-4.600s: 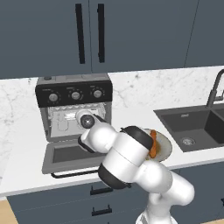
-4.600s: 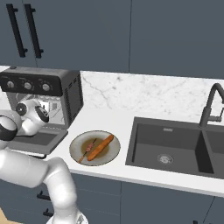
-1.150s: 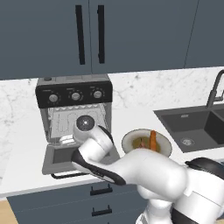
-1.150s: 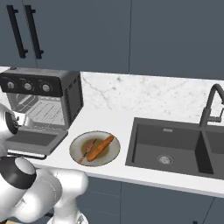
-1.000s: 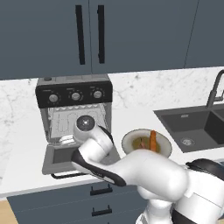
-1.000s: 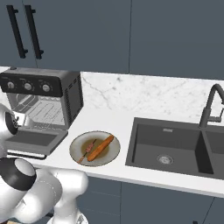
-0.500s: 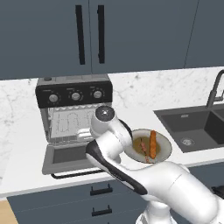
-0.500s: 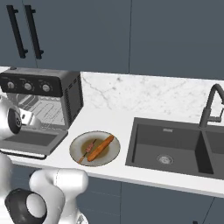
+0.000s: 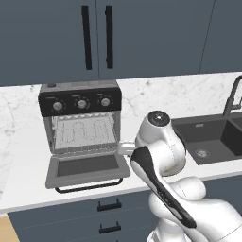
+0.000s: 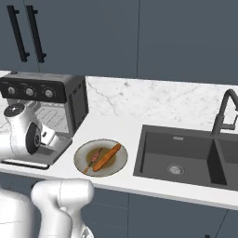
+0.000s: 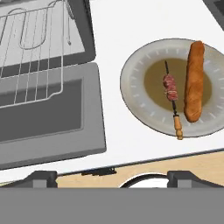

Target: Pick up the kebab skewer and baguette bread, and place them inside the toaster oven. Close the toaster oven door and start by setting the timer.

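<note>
In the hand view a pale plate (image 11: 131, 78) on the white counter carries the kebab skewer (image 11: 170, 89), a thin stick with reddish meat chunks, and the orange-brown baguette bread (image 11: 194, 81) just right of it. My gripper (image 11: 113, 178) hangs open above the counter edge, short of the plate, holding nothing. The toaster oven (image 9: 80, 113) stands with its door (image 9: 87, 168) dropped flat and its wire rack (image 9: 85, 132) bare. In the right base view the baguette (image 10: 108, 156) and skewer (image 10: 95, 158) lie side by side on the plate (image 10: 118, 165), right of the oven (image 10: 44, 100).
A dark sink (image 10: 186, 158) with a black faucet (image 10: 223, 116) is set into the counter right of the plate. Dark cabinets hang above the marble backsplash. The open door (image 11: 48, 113) juts toward the counter's front edge, left of the plate.
My arm has swung right, from in front of the oven's opening toward the plate. It now hides the plate in the left base view. The jaws stayed open.
</note>
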You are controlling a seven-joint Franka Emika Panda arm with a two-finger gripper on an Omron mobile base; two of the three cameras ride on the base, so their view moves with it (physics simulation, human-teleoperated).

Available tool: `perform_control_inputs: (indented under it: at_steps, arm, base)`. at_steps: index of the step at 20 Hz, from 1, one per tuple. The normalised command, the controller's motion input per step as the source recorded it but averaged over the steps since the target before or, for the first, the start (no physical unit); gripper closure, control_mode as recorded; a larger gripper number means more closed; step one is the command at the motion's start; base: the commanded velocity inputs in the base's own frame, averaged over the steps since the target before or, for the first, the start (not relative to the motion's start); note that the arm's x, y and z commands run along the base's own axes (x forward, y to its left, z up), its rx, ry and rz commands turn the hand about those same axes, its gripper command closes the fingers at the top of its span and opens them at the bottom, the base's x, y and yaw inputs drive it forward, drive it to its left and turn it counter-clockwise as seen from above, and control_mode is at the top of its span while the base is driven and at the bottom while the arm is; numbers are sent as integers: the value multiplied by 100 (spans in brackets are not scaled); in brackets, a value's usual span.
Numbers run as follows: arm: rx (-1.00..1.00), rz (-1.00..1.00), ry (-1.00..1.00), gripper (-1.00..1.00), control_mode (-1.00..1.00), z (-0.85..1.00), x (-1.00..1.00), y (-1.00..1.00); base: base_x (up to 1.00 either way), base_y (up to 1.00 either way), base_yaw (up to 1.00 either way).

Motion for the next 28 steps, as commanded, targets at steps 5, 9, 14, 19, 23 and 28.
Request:
perform_control_inputs:
  at_steps: [5,9,14,19,23,28]
  arm:
    - [0,-9,13,-100,-100,17,-6,-93]
    - [0,-4,10,-100,-100,8,0,-78]
    - [0,0,9,-100,-100,0,6,-66]
    - [0,0,3,-100,-100,0,51,-35]
    - [0,0,1,-100,-100,-6,64,-41]
    - [0,1,3,-100,-100,-29,50,-37]
  base:
    - [0,0,0]
    - [0,0,0]
    - [0,0,0]
    - [0,0,0]
    - [0,0,0]
    - [0,0,0]
